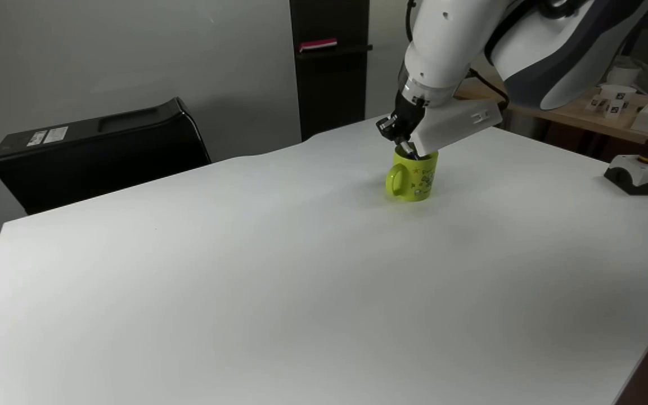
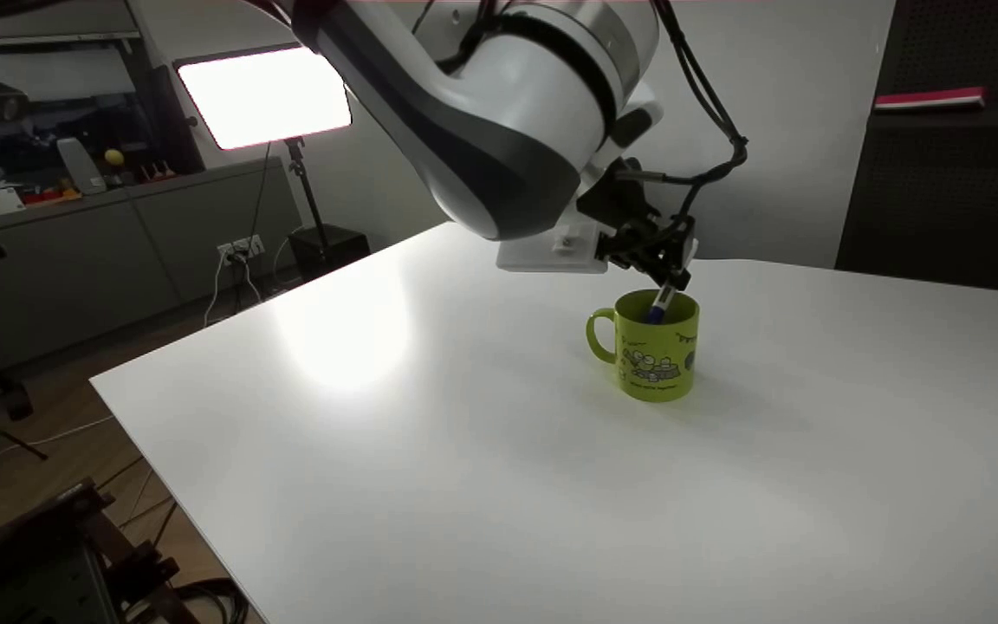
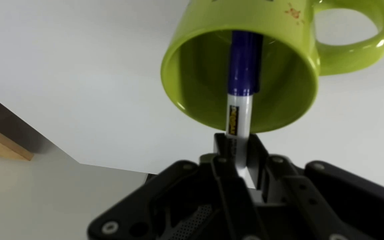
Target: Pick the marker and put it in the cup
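1. Verify the grip. In the lower centre of the wrist view, the jaws of the black two-fingered gripper (image 3: 238,146) are clamped on the barrel of the slim white-barrelled marker with a dark blue-purple cap (image 3: 239,103). Its cap end is inside the glossy lime-green cylindrical mug (image 2: 655,364), which fills the upper centre of the wrist frame. We judge the step to be final lowering or release.

2. Tipping or sliding. The marker leans in both exterior views. If we press down or sideways with the cap end braced against the inner wall, the mug may tilt or skid on the smooth white tabletop (image 2: 464,485). The rim hides the cap end in the wrist view; we cannot tell whether it touches wall or floor.

3. Rim strike. In the wrist view the black fingertips (image 3: 257,149) show near the rim's lower edge; we cannot judge the gap. If we descend further, or spread the jaws widely, a finger may knock the mug.

4. Uncontrolled drop. If we release before the cap end is supported, the marker may swing and strike the rim.

5. Drag-out. If we withdraw before both fingers clear the barrel, or off the marker's own line, a finger may pull the marker out.
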